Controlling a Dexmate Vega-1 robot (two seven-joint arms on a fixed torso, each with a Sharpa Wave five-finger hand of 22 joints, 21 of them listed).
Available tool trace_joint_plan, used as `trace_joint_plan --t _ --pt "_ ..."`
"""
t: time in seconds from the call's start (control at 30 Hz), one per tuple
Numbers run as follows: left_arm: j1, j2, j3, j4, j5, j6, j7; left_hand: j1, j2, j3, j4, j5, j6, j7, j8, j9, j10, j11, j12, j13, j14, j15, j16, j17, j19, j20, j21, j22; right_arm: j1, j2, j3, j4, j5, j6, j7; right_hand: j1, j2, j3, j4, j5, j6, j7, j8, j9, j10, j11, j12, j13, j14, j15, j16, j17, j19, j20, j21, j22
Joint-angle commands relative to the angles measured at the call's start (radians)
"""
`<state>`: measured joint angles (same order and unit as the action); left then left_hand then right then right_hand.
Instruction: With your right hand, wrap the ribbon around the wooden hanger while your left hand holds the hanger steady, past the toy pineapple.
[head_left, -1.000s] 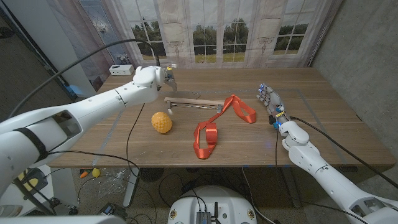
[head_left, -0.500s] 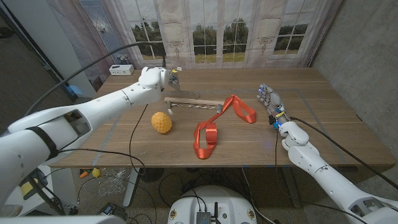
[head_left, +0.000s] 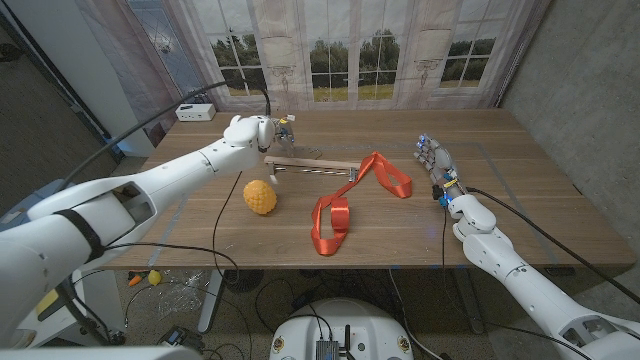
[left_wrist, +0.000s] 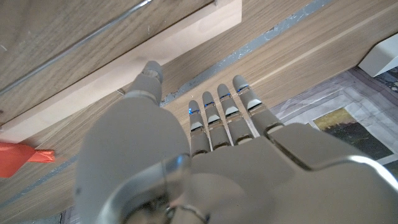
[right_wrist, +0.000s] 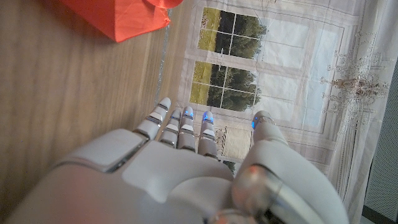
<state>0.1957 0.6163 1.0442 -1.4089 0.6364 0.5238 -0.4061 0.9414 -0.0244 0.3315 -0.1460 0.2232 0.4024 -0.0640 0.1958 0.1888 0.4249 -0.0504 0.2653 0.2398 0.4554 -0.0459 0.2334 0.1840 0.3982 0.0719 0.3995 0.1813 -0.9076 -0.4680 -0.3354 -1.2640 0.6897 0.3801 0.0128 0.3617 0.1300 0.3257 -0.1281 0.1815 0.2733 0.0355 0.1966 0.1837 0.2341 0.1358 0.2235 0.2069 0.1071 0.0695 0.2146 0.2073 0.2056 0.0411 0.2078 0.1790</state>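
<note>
Head view: the hanger (head_left: 312, 167), a pale wooden bar with a metal rod along it, lies flat at table centre, long axis running 9 to 3 o'clock. The orange ribbon (head_left: 340, 210) is looped over its 3 o'clock end and trails in folds toward 6 o'clock. The left hand (head_left: 272, 130) hovers just at 11 o'clock of the bar, fingers extended, holding nothing. The right hand (head_left: 435, 160) stands well off at 3 o'clock, fingers straight and apart, empty. The pineapple (head_left: 260, 197) sits at 7 o'clock of the hanger, apart from it. A white box (head_left: 195, 112) rests at the table's (head_left: 540, 210) far 10 o'clock corner; bare wood lies between ribbon and right hand.

Left wrist view: fingers (left_wrist: 214, 115) straight, close together, near the bar (left_wrist: 124, 71) but not gripping it.

Right wrist view: fingers (right_wrist: 180, 124) extended, ribbon (right_wrist: 118, 15) ahead, untouched
</note>
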Motion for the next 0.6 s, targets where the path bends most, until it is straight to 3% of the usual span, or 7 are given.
trace_joint_plan --t 0.03,0.33,0.6 --pt "-0.003 -0.019 -0.008 0.05 -0.025 -0.065 -0.033 -0.017 -0.025 -0.034 0.011 0.001 -0.027 0.004 -0.007 0.005 -0.019 0.015 -0.009 0.006 -0.019 -0.066 -0.009 0.006 0.002 0.012 -0.003 0.0 0.006 0.001 -0.001 -0.003 -0.001 -0.015 -0.009 -0.009 0.003 0.001 0.003 0.003 0.007 0.0 0.003 0.006 0.006 -0.003 0.0 0.004 0.01 0.002 0.003 0.001 0.006 0.006 0.005 0.004" --pt "-0.008 -0.025 0.013 0.052 0.0 -0.063 -0.062 -0.022 -0.029 -0.046 0.016 0.011 -0.05 -0.006 -0.01 0.005 -0.033 0.012 -0.015 0.011 -0.034 -0.066 -0.019 0.007 -0.024 -0.002 -0.021 0.001 0.014 0.007 -0.003 0.011 0.002 -0.016 -0.005 -0.012 0.004 0.0 0.005 0.003 0.007 0.002 0.002 0.006 0.005 -0.001 -0.001 0.004 0.01 0.002 0.003 0.002 0.005 0.008 0.004 0.004" --pt "0.038 -0.015 -0.014 0.05 -0.016 -0.124 0.035 -0.008 -0.01 -0.044 0.018 0.021 -0.053 -0.023 -0.006 0.005 -0.022 0.003 -0.012 0.014 -0.012 -0.075 -0.011 0.009 -0.01 -0.006 -0.022 0.002 0.005 0.004 0.0 0.007 0.004 -0.014 -0.004 -0.013 0.004 0.0 0.006 0.003 0.007 0.001 0.002 0.006 0.005 -0.001 -0.002 0.004 0.01 0.003 0.003 0.002 0.005 0.008 0.004 0.004"
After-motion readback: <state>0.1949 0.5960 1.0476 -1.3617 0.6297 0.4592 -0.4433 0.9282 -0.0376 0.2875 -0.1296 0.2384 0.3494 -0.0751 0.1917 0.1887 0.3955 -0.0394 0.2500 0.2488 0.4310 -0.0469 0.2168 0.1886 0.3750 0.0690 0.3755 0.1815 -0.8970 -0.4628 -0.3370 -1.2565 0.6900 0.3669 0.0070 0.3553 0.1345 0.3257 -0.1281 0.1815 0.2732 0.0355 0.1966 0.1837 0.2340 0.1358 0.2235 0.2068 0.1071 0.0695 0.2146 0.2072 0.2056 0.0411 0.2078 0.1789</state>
